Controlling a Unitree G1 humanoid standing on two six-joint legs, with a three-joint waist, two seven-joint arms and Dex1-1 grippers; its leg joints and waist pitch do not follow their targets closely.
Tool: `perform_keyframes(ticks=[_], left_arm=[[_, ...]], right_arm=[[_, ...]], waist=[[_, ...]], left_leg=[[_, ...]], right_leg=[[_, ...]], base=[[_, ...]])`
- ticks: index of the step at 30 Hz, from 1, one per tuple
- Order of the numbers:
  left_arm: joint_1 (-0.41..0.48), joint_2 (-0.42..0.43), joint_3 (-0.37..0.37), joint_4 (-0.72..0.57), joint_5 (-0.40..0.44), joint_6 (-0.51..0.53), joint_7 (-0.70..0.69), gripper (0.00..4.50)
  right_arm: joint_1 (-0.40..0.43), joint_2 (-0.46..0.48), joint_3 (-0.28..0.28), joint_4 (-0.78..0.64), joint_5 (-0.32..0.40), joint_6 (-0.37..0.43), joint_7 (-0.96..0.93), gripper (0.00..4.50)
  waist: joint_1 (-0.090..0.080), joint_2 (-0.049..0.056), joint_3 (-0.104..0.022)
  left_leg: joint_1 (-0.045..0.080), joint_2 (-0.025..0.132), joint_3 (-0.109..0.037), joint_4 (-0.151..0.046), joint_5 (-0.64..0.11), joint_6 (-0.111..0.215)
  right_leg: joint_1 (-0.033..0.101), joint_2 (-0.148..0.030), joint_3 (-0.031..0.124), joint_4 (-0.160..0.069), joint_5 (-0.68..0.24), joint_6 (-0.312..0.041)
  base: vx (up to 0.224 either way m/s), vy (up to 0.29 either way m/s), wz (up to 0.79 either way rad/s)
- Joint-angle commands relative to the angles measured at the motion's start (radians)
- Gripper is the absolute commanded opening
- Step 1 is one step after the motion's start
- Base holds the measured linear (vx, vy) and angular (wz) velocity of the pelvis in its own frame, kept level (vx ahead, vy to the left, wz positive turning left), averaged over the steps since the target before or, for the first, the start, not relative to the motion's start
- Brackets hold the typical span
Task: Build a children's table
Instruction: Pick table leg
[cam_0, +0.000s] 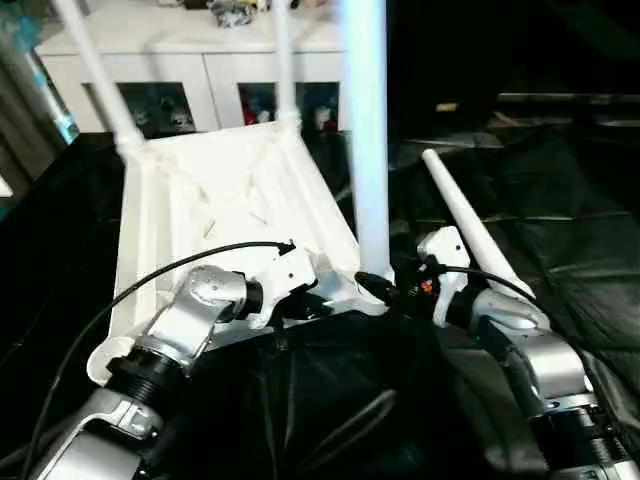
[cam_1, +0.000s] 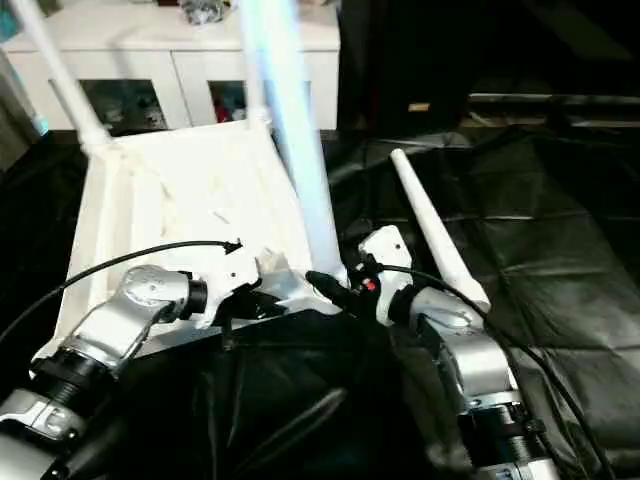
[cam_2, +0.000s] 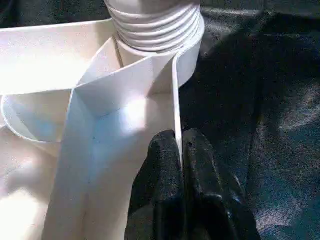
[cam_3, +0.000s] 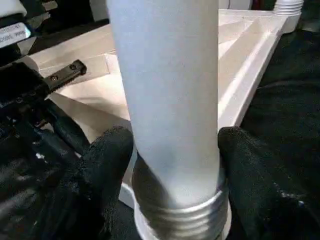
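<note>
The children's table lies upside down on the black cloth, its ribbed underside (cam_0: 230, 190) facing up. Two legs (cam_0: 95, 70) (cam_0: 283, 60) stand in the far corner sockets, and a third leg (cam_0: 367, 150) stands upright in the near right socket. My left gripper (cam_2: 179, 142) is shut on the thin side wall (cam_2: 176, 100) of the top, just short of that socket. At the base of the third leg (cam_3: 170, 90) is my right gripper (cam_3: 175, 145), open, with one finger close on each side above the threaded collar. A fourth leg (cam_0: 470, 225) lies loose on the cloth to the right.
A white cabinet (cam_0: 200, 60) with glass doors stands behind the table. Black cloth (cam_0: 580, 220) covers the surface all around, creased to the right. A black cable (cam_0: 150, 275) arcs over my left forearm.
</note>
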Motion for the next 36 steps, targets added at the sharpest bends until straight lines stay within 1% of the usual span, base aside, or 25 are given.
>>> perform_keyframes(ticks=[1,2,3,4,5,7,8,9,12,14,15,16,17,20,23,24,25,27,28,29,31,32,33,35,36], left_arm=[[-0.021,-0.005,0.004,-0.061,-0.017,-0.041,-0.011,0.0],[-0.021,-0.003,0.005,-0.059,-0.014,-0.044,-0.009,0.0],[-0.022,-0.002,0.004,-0.056,-0.013,-0.048,-0.008,0.0],[-0.022,-0.002,0.004,-0.056,-0.013,-0.048,-0.008,0.0],[-0.023,0.0,0.005,-0.054,-0.012,-0.05,-0.007,0.0],[-0.024,0.002,0.006,-0.053,-0.01,-0.051,-0.007,0.0],[-0.024,0.003,0.007,-0.053,-0.008,-0.052,-0.007,0.0],[-0.024,0.006,0.008,-0.054,-0.006,-0.053,-0.006,0.0],[-0.02,0.013,0.01,-0.055,-0.005,-0.056,-0.008,0.0],[-0.018,0.016,0.01,-0.054,-0.004,-0.059,-0.007,0.0],[-0.017,0.017,0.01,-0.053,-0.003,-0.06,-0.007,0.0],[-0.015,0.019,0.011,-0.051,0.001,-0.064,-0.001,0.0],[-0.014,0.019,0.012,-0.051,0.002,-0.066,0.002,0.0],[-0.011,0.017,0.019,-0.046,0.006,-0.071,0.021,0.0],[-0.015,0.014,0.029,-0.033,0.009,-0.082,0.041,0.0],[-0.021,0.008,0.043,-0.024,0.003,-0.095,0.06,0.0],[-0.022,0.007,0.047,-0.021,0.002,-0.098,0.065,0.0],[-0.029,-0.006,0.076,-0.013,-0.014,-0.119,0.094,0.0],[-0.034,-0.018,0.103,-0.012,-0.043,-0.122,0.1,0.45],[-0.039,-0.032,0.143,-0.023,-0.093,-0.117,0.095,0.45],[-0.04,-0.039,0.168,-0.035,-0.13,-0.107,0.082,0.62],[-0.04,-0.04,0.171,-0.037,-0.136,-0.103,0.08,0.62],[-0.043,-0.045,0.195,-0.05,-0.176,-0.073,0.062,0.92],[-0.044,-0.048,0.218,-0.064,-0.219,-0.046,0.041,1.0],[-0.044,-0.048,0.218,-0.064,-0.219,-0.046,0.041,1.04]], right_arm=[[0.008,0.002,0.024,0.012,0.009,0.017,0.013,2.8],[0.011,0.005,0.027,0.014,0.007,0.012,0.012,2.69],[0.014,0.004,0.03,0.015,0.009,0.01,0.017,2.49],[0.014,0.004,0.03,0.015,0.009,0.01,0.017,2.49],[0.02,0.002,0.033,0.014,0.011,0.007,0.024,2.4],[0.027,0.0,0.033,0.008,0.011,0.005,0.031,2.31],[0.034,-0.001,0.033,0.002,0.012,0.004,0.036,2.23],[0.042,-0.003,0.032,-0.006,0.013,0.003,0.041,2.08],[0.063,-0.01,0.027,-0.024,0.021,0.0,0.054,2.0],[0.073,-0.014,0.024,-0.029,0.023,-0.004,0.058,1.97],[0.076,-0.016,0.024,-0.031,0.023,-0.005,0.059,1.94],[0.088,-0.019,0.022,-0.038,0.025,-0.011,0.061,1.94],[0.092,-0.02,0.021,-0.04,0.026,-0.013,0.061,1.93],[0.118,-0.019,0.01,-0.06,0.034,-0.017,0.054,1.93],[0.132,-0.015,0.002,-0.066,0.043,-0.024,0.047,1.91],[0.138,-0.012,-0.005,-0.065,0.046,-0.032,0.042,1.91],[0.14,-0.011,-0.006,-0.065,0.047,-0.034,0.041,1.91],[0.144,-0.007,-0.014,-0.057,0.051,-0.045,0.035,1.91],[0.144,-0.005,-0.017,-0.052,0.051,-0.049,0.033,1.91],[0.144,-0.002,-0.02,-0.047,0.051,-0.056,0.031,1.91],[0.144,0.001,-0.021,-0.046,0.052,-0.057,0.03,1.91],[0.144,0.001,-0.021,-0.046,0.052,-0.057,0.03,1.91],[0.141,0.003,-0.021,-0.043,0.052,-0.059,0.028,1.91],[0.14,0.006,-0.019,-0.04,0.052,-0.064,0.026,1.91],[0.14,0.006,-0.019,-0.04,0.052,-0.064,0.026,1.91]], waist=[[-0.001,-0.001,-0.076],[0.002,0.0,-0.08],[0.006,-0.006,-0.084],[0.008,-0.004,-0.083],[0.01,-0.002,-0.079],[0.011,-0.002,-0.075],[0.011,-0.002,-0.075],[0.01,-0.002,-0.073],[0.011,-0.001,-0.073],[0.01,-0.002,-0.072],[0.009,-0.002,-0.073],[0.008,0.0,-0.073],[0.009,-0.002,-0.073],[0.009,-0.002,-0.073],[0.008,-0.005,-0.071],[0.009,-0.004,-0.069],[0.01,-0.004,-0.068],[0.007,-0.003,-0.068],[0.005,-0.004,-0.067],[0.004,-0.005,-0.068],[0.004,-0.004,-0.07],[0.004,-0.003,-0.069],[0.004,-0.004,-0.068],[0.002,-0.008,-0.07],[-0.001,-0.01,-0.069]], left_leg=[[0.026,0.068,-0.035,-0.074,-0.269,0.025],[0.024,0.069,-0.035,-0.072,-0.244,0.03],[0.018,0.068,-0.033,-0.068,-0.198,0.043],[0.016,0.069,-0.033,-0.067,-0.186,0.05],[0.016,0.068,-0.032,-0.068,-0.197,0.054],[0.019,0.07,-0.034,-0.072,-0.242,0.038],[0.019,0.07,-0.034,-0.072,-0.242,0.038],[0.02,0.07,-0.035,-0.075,-0.271,0.025],[0.023,0.072,-0.037,-0.078,-0.289,0.013],[0.02,0.071,-0.038,-0.079,-0.296,0.011],[0.019,0.071,-0.038,-0.079,-0.29,0.012],[0.018,0.071,-0.038,-0.079,-0.29,0.012],[0.018,0.07,-0.037,-0.078,-0.287,0.014],[0.017,0.071,-0.038,-0.079,-0.284,0.018],[0.017,0.07,-0.038,-0.079,-0.299,0.017],[0.018,0.07,-0.038,-0.079,-0.305,0.016],[0.023,0.07,-0.037,-0.078,-0.322,0.012],[0.02,0.071,-0.041,-0.082,-0.339,0.003],[0.021,0.07,-0.041,-0.081,-0.348,-0.003],[0.02,0.07,-0.041,-0.081,-0.349,-0.004],[0.013,0.067,-0.042,-0.079,-0.338,-0.003],[0.018,0.071,-0.041,-0.079,-0.347,-0.001],[0.019,0.071,-0.041,-0.08,-0.353,-0.002],[0.017,0.068,-0.041,-0.08,-0.349,0.001],[0.014,0.065,-0.039,-0.078,-0.329,0.013]], right_leg=[[0.02,-0.08,0.05,-0.074,-0.192,-0.235],[0.022,-0.08,0.05,-0.07,-0.167,-0.239],[0.025,-0.079,0.048,-0.064,-0.116,-0.241],[0.023,-0.079,0.048,-0.061,-0.104,-0.243],[0.021,-0.079,0.046,-0.065,-0.126,-0.242],[0.019,-0.08,0.045,-0.071,-0.208,-0.229],[0.019,-0.08,0.045,-0.071,-0.208,-0.229],[0.019,-0.082,0.045,-0.075,-0.257,-0.214],[0.016,-0.082,0.046,-0.078,-0.279,-0.201],[0.018,-0.082,0.046,-0.078,-0.281,-0.197],[0.018,-0.082,0.046,-0.076,-0.274,-0.198],[0.018,-0.083,0.046,-0.077,-0.273,-0.199],[0.018,-0.084,0.047,-0.079,-0.272,-0.199],[0.018,-0.083,0.046,-0.078,-0.268,-0.198],[0.017,-0.084,0.046,-0.081,-0.302,-0.196],[0.015,-0.084,0.046,-0.084,-0.317,-0.192],[0.011,-0.086,0.047,-0.089,-0.348,-0.184],[0.013,-0.085,0.044,-0.09,-0.388,-0.17],[0.011,-0.084,0.044,-0.091,-0.391,-0.169],[0.012,-0.085,0.044,-0.091,-0.392,-0.17],[0.018,-0.089,0.042,-0.087,-0.387,-0.178],[0.012,-0.089,0.042,-0.091,-0.377,-0.192],[0.012,-0.087,0.042,-0.091,-0.378,-0.193],[0.017,-0.086,0.04,-0.087,-0.375,-0.191],[0.017,-0.085,0.041,-0.088,-0.372,-0.184]], base=[[0.0,0.0,0.0],[0.0,0.0,0.0],[0.0,0.0,0.0],[0.0,0.0,0.0],[0.0,0.0,0.0],[0.0,0.0,0.0],[0.0,0.0,0.0],[0.0,0.0,0.0],[0.0,0.0,0.0],[0.0,0.0,0.0],[0.0,0.0,0.0],[0.0,0.0,0.0],[0.0,0.0,0.0],[0.0,0.0,0.0],[0.0,0.0,0.0],[0.0,0.0,0.0],[0.0,0.0,0.0],[0.0,0.0,0.0],[0.0,0.0,0.0],[0.0,0.0,0.0],[0.0,0.0,0.0],[0.0,0.0,0.0],[0.0,0.0,0.0],[0.0,0.0,0.0],[0.0,0.0,0.0]])
